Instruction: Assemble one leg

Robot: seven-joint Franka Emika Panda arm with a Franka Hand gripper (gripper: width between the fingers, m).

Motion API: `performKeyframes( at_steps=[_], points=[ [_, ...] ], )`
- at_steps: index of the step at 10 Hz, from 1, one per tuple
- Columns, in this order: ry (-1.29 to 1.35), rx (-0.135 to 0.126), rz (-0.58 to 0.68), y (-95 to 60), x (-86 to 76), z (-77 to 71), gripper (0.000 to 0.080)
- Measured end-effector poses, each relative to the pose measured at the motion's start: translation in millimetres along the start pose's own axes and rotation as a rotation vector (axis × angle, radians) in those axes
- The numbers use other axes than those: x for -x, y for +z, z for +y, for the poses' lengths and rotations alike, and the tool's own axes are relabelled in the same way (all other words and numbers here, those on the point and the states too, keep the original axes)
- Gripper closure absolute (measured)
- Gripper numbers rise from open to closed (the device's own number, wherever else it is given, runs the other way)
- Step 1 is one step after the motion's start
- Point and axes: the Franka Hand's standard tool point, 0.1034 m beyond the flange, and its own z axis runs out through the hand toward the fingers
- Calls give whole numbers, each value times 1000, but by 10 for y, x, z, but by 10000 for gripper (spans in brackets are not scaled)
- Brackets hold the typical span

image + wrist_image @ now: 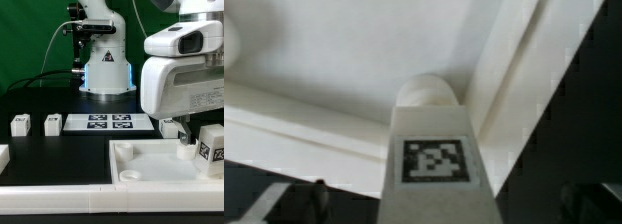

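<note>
A leg [438, 150], a white block with a black-and-white tag, runs between my fingers, and its far end meets the inner corner of the white tray-like part [331, 70]. The gripper [441, 208] is open: a dark finger [304, 202] shows on each side, with a gap to the leg. In the exterior view the gripper [180, 130] hangs over the right side of the tray-like part [130, 160]. A tagged leg [211, 148] stands there below the hand. Two more legs [20, 125] [51, 124] stand on the black table at the exterior view's left.
The marker board [108, 123] lies flat in front of the robot base [105, 70]. A white part [3, 157] shows at the exterior view's left edge. A small pale piece [186, 151] stands on the tray-like part next to the tagged leg.
</note>
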Motion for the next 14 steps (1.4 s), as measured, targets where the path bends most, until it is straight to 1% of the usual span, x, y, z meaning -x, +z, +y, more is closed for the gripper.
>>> performKeyframes(
  at_steps=[2, 3, 4, 5, 6, 9, 12, 13, 14],
  points=[
    [0, 0, 0, 1, 1, 0, 150],
    [-1, 0, -1, 3, 2, 0, 268],
    [-1, 0, -1, 5, 5, -1, 436],
    [-3, 0, -1, 8, 7, -2, 436],
    [-4, 0, -1, 8, 7, -3, 506],
    [33, -2, -1, 9, 7, -6, 506],
    [320, -8, -2, 12, 8, -16, 506],
    [429, -16, 0, 13, 9, -7, 506],
    [606, -31, 3, 7, 9, 8, 506]
  ],
)
